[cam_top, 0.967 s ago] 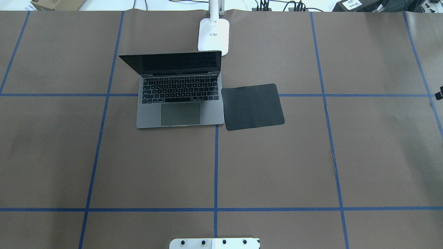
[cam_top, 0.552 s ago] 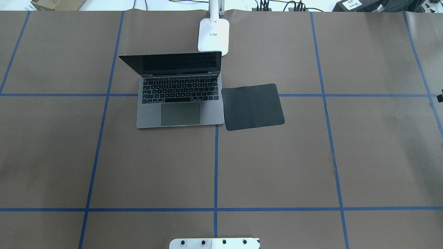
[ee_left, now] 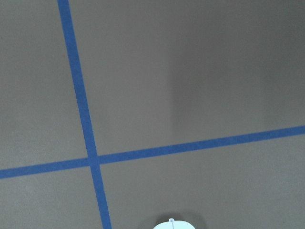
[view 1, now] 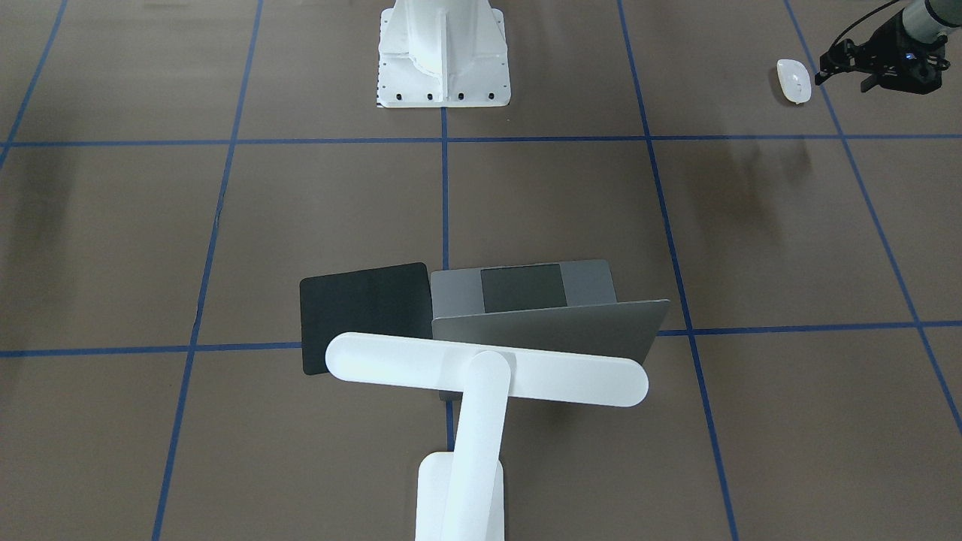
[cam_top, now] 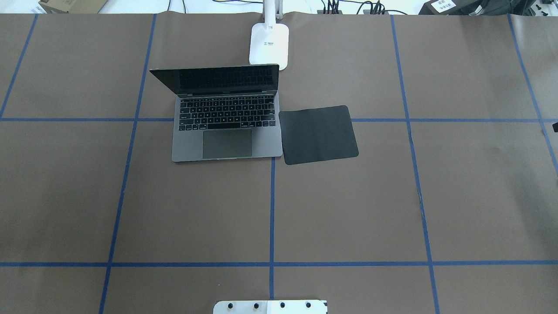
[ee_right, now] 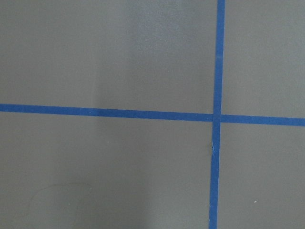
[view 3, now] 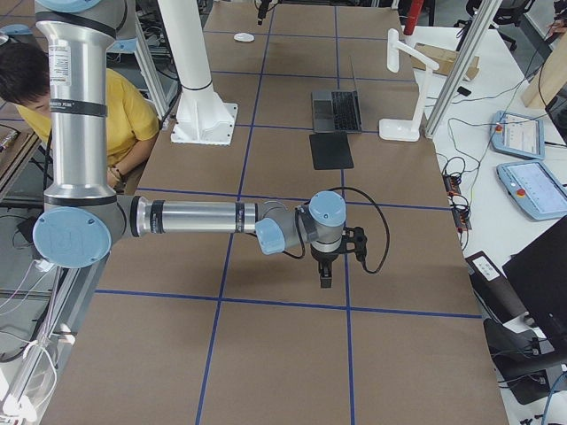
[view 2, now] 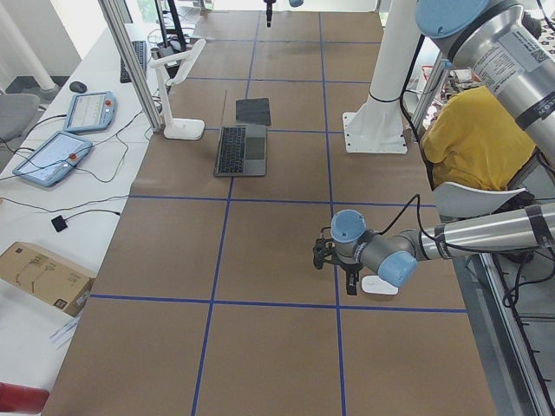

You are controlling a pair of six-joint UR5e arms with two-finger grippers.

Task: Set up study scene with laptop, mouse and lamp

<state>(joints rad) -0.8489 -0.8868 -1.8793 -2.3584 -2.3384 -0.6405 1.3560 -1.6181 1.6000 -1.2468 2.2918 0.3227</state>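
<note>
- Change: the right gripper [view 3: 325, 276] has barely moved at the edge of the overhead view. A second ago a black chunk shows at the right edge, now slightly less of it. Nothing else on the brown paper-covered worktop [cam_top: 348, 209] shifts.
- The slim space-grey metal laptop [cam_top: 226, 131] sits open, with the thin black square pad [cam_top: 318, 135] just beside its right edge. The white bar-head desk lamp [view 1: 488, 368] stands behind the lid. Laptop and lamp look placed.
- The small white oval mouse [view 1: 794, 80] lies far out at the robot's left end of the worktop, well apart from the pad. The left gripper [view 1: 845, 75] hovers just beside it; contact not evident.
- Fingers: both grippers are wide open.
- Read: right arm is staying nearly still and the left arm likely takes the mouse. Mouse onto pad looks like the remaining step.
</note>
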